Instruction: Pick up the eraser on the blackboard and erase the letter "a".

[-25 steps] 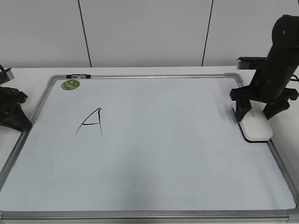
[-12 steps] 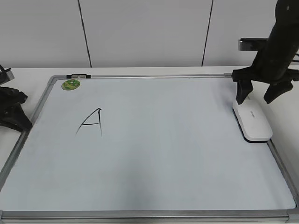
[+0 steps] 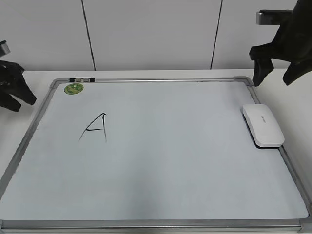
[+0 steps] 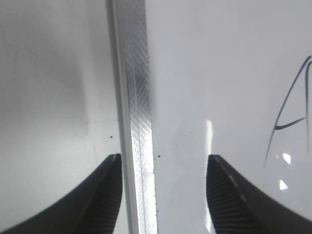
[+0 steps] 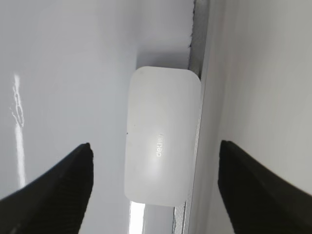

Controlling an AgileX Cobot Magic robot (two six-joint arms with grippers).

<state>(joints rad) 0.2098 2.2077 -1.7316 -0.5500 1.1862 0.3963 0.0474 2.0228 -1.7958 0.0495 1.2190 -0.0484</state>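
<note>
Although the large white rectangular blackboard with its silver metal frame (image 3: pixel 146 79) fills most of what we see, the only mark we can find on it is an angular black capital "A" (image 3: pixel 95 128) on its left half, below a small round green sticker (image 3: pixel 74 88); no small cursive "a" shows anywhere, so we judge the erasing done or the letter out of sight.

Lying flat at the board's right edge, the white, smooth, rounded-rectangle plastic eraser (image 3: pixel 263 126) rests with its long side against the frame and its outer edge overlapping the frame in the right wrist view. We judge it light and rigid, so it should not crush or bend, but its glossy shell looks slippery. We would take it across its short width, pads on the two long sides near the middle, where the faint grey lettering (image 5: pixel 158 145) sits; the side against the frame leaves little room for a finger, so that pad must come down over the frame.

High above and behind the eraser, the black right gripper (image 3: pixel 279 67) hangs well clear of it, fingers pointing down and spread wide, wider than the eraser, holding nothing. At the far left, the black left gripper (image 4: pixel 163 163) hovers over the board's left frame rail, its fingers parted either side of the rail and likewise empty.
</note>
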